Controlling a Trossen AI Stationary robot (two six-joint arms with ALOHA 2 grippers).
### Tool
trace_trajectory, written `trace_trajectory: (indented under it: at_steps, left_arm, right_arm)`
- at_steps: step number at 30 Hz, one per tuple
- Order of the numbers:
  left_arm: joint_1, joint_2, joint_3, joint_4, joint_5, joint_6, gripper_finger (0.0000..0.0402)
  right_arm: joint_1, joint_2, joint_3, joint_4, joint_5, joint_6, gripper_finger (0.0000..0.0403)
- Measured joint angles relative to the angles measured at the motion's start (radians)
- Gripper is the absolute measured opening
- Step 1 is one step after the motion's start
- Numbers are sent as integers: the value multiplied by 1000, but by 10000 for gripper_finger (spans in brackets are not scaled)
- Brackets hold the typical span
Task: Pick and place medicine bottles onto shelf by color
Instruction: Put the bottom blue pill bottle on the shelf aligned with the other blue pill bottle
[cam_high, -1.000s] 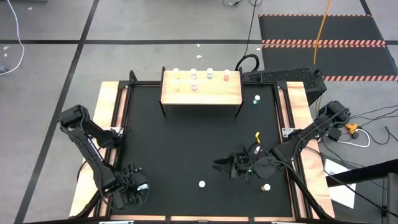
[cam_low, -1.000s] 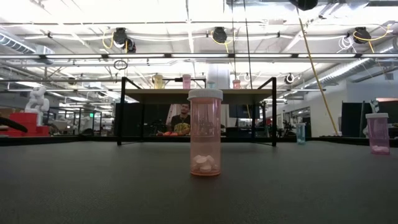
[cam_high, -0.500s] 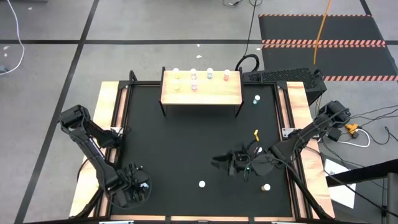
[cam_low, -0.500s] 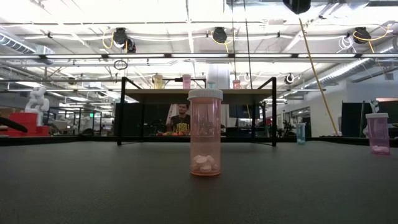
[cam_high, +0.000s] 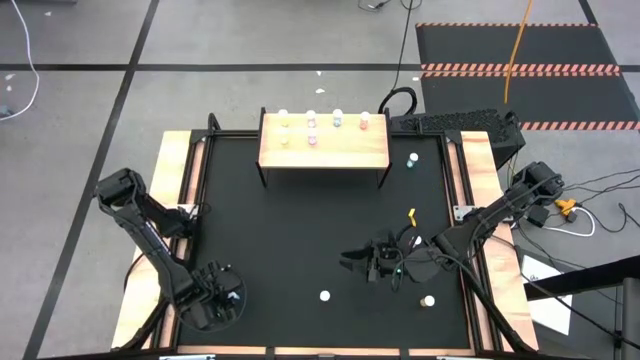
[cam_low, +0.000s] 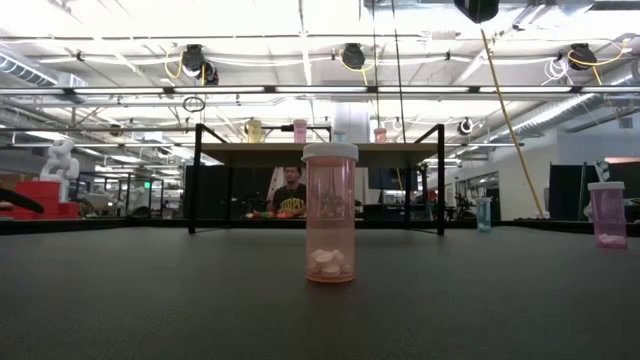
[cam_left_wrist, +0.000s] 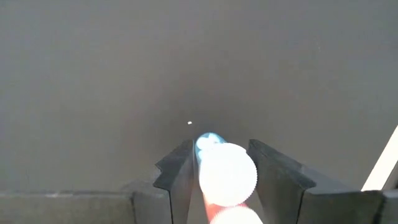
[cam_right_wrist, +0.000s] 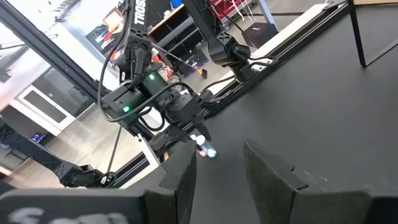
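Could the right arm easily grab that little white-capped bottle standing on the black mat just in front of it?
Probably yes: the right gripper is empty and the bottle stands nearby on bare mat, nothing between.

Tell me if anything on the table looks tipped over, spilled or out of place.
Nothing stands out. The pink bottle in the low view stands upright with its cap on, and the bottles on the shelf stand upright too. Nothing looks spilled on the table.

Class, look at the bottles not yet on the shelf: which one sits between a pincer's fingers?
The blue-tinted bottle at the table's front-left corner; the left pincer brackets its white cap. The other loose bottles stand untouched.
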Motion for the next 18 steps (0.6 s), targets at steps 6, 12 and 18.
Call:
trace_trajectory:
  at_steps: [6, 12, 18]
  left_arm:
    - [10, 0, 0, 0, 5, -6, 152]
    - [10, 0, 0, -1, 63, -30, 152]
    - [10, 0, 0, -2, 74, -58, 152]
  right_arm:
    - [0, -6, 0, 1, 0, -27, 123]
    - [0, -5, -1, 0, -1, -38, 123]
    - [0, -5, -1, 0, -2, -46, 123]
